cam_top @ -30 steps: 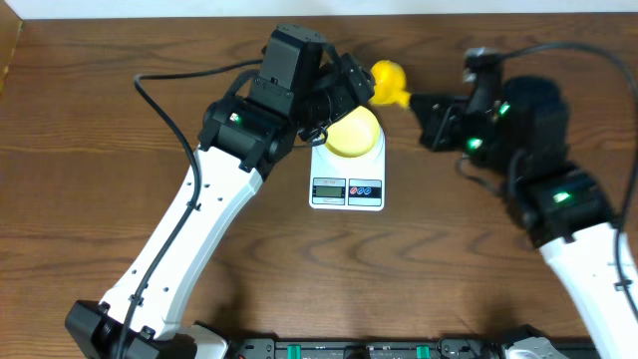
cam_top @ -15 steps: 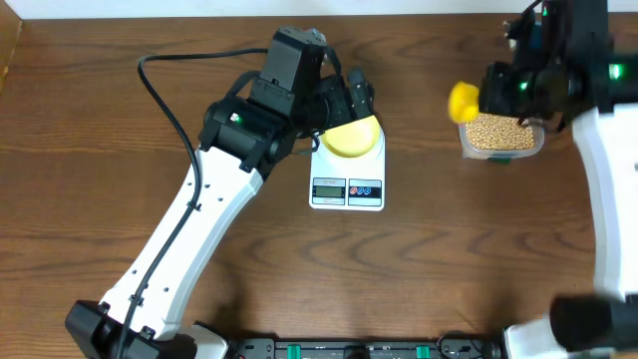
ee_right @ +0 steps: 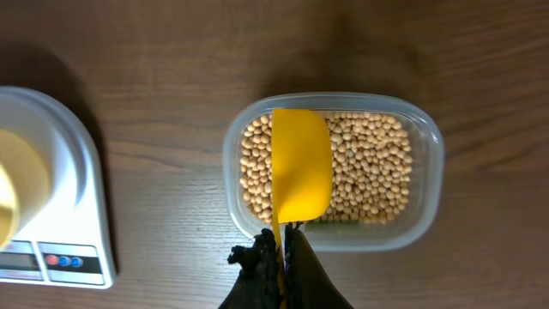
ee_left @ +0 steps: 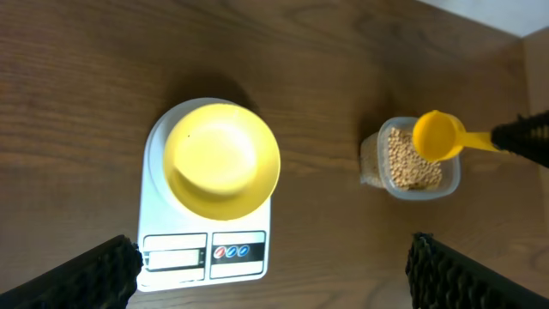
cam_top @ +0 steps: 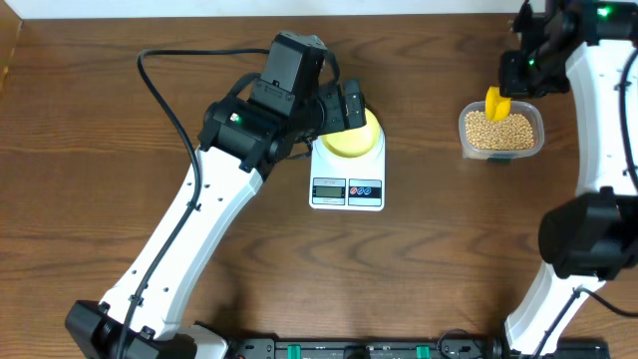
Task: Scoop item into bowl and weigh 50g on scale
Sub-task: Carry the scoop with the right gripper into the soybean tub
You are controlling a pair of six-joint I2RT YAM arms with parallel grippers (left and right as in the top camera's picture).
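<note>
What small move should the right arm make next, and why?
Probably lower the scoop into the beans and draw it through them to fill it. The right gripper is shut on its handle, holding it over the tub, and it looks empty. The bowl on the scale holds nothing yet.

left gripper (cam_top: pixel 347 108) spread wide, arm stretched forward; right gripper (ee_right: pixel 281 253) clamped tight (arm far right).
</note>
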